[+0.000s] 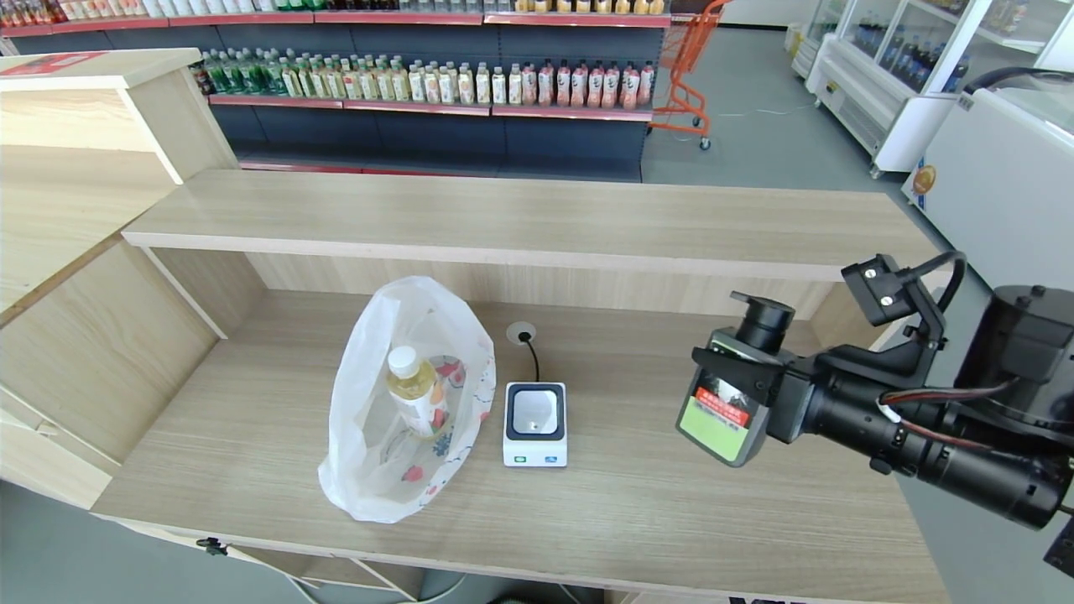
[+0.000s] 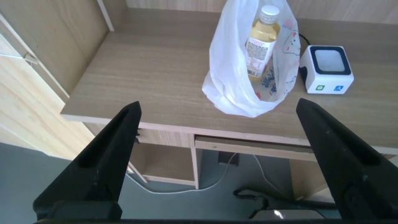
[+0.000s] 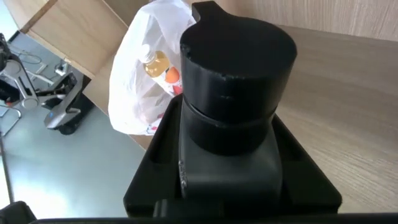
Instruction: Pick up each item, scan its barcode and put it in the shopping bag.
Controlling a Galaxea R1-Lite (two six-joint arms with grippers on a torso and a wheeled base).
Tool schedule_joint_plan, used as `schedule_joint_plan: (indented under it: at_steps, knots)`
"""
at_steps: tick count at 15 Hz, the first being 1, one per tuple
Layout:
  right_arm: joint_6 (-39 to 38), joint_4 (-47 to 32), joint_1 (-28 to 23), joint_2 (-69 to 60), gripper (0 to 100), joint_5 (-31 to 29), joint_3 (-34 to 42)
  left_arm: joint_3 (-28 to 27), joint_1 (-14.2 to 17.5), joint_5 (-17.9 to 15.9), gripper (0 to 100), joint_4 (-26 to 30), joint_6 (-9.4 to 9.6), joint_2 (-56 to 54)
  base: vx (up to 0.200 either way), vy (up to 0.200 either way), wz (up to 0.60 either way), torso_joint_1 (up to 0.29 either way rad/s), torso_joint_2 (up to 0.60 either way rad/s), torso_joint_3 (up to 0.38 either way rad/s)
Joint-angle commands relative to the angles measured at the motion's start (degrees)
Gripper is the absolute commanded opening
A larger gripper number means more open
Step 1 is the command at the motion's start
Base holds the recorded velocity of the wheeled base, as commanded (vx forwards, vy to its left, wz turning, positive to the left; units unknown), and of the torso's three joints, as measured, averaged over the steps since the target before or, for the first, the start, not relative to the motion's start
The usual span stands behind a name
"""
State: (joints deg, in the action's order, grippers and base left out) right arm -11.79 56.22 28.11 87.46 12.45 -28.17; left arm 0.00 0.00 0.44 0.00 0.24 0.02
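A white shopping bag (image 1: pixel 369 428) stands open on the wooden counter (image 1: pixel 638 503), with a yellow drink bottle (image 1: pixel 414 393) upright inside it. Just right of the bag sits a white barcode scanner (image 1: pixel 535 422), window facing up. My right gripper (image 1: pixel 732 376) hangs above the counter's right side, shut on a dark bottle with a green and red label (image 1: pixel 720 424), apart from the scanner. My left gripper (image 2: pixel 221 118) is open, its fingers (image 2: pixel 124 134) spread wide, high and in front of the counter's front edge. The bag (image 2: pixel 239 87), bottle (image 2: pixel 262 38) and scanner (image 2: pixel 328 67) lie beyond it.
A raised ledge (image 1: pixel 537 218) runs along the back of the counter, and a wooden side wall (image 1: pixel 101 352) closes the left. A cable hole (image 1: pixel 521 332) lies behind the scanner. Shelves of bottles (image 1: pixel 436 84) and white freezers (image 1: pixel 990 168) stand farther off.
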Motion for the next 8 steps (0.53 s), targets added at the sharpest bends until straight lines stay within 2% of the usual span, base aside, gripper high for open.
schedule_joint_plan:
  at_steps: [1, 2, 8]
  knots:
    - [-1.22, 0.03, 0.01, -2.11, 0, 0.03, 0.84, 0.0, 0.0, 0.0, 100, 0.0, 0.02, 0.06, 0.0, 0.0, 0.0, 0.0, 0.0, 0.0]
    - [-2.89, -0.32, 0.01, -2.47, 0, -0.05, 0.66, 0.0, 0.0, 0.09, 100, 0.0, 0.11, -0.02, 0.0, 0.0, 0.0, 0.0, 0.0, 0.0]
    - [-6.67, -2.7, -0.16, -4.31, 0, -0.05, 0.49, 0.0, 0.0, 0.0, 100, 0.0, 0.02, -0.02, 0.0, 0.2, 0.0, 0.002, 0.0, 0.001]
